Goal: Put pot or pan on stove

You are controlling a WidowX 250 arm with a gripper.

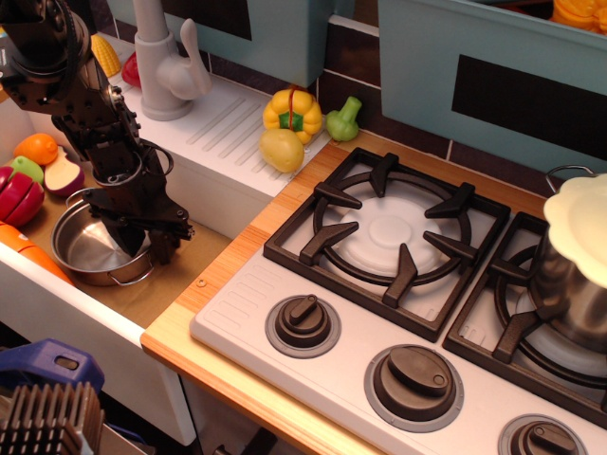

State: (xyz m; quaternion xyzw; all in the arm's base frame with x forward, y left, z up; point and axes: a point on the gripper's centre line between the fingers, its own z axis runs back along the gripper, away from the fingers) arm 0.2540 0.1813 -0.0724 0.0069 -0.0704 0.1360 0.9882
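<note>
The small shallow steel pot sits in the sink basin at the left, upright, with a wire loop handle at its front. My gripper is down over the pot's right rim, one finger inside the pot and one outside, jaws drawn in on the rim. The stove lies to the right on the wooden counter. Its left black grate over a white burner holds nothing.
A taller steel pot with a cream lid stands on the right grate. Toy fruit lies in the sink beside the pot. A white faucet stands behind, and a yellow pepper and other toy vegetables lie on the drainboard.
</note>
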